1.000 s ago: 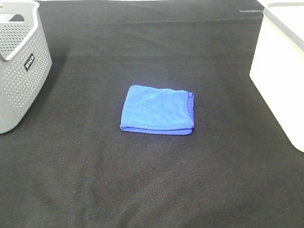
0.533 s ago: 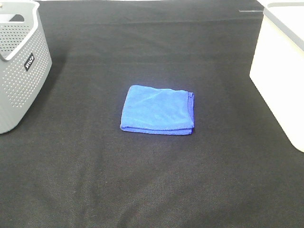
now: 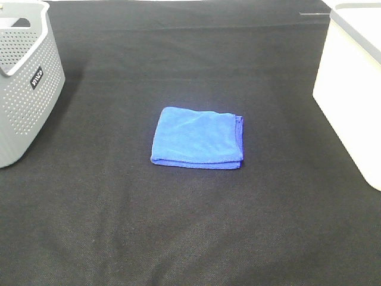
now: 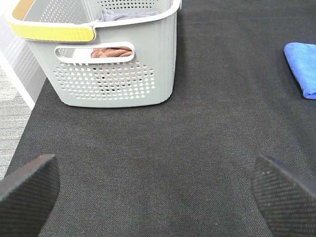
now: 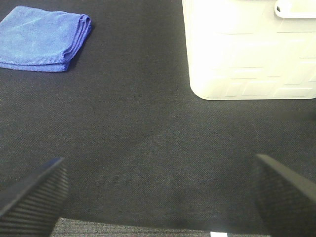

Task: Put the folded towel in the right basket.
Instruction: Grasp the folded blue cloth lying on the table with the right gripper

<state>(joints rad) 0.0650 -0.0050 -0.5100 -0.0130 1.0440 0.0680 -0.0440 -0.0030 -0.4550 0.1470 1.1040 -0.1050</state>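
Towel (image 3: 197,138), folded, lies flat on the desk (image 3: 196,238) between the grey basket (image 3: 24,89) and the white basket (image 3: 351,101), touching neither; left tool (image 4: 157,195) and right tool (image 5: 158,195) both spread wide.

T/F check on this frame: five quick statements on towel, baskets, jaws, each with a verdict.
1. The blue towel lies folded on the black cloth. True.
2. The blue towel is already in the white basket. False: it lies on the cloth, between the two baskets.
3. The grey basket is empty. False: brown and grey fabric shows inside it.
4. The left jaws and right jaws both stand open, holding nothing. True.
5. The right jaws touch the towel. False: the towel lies well clear of them.
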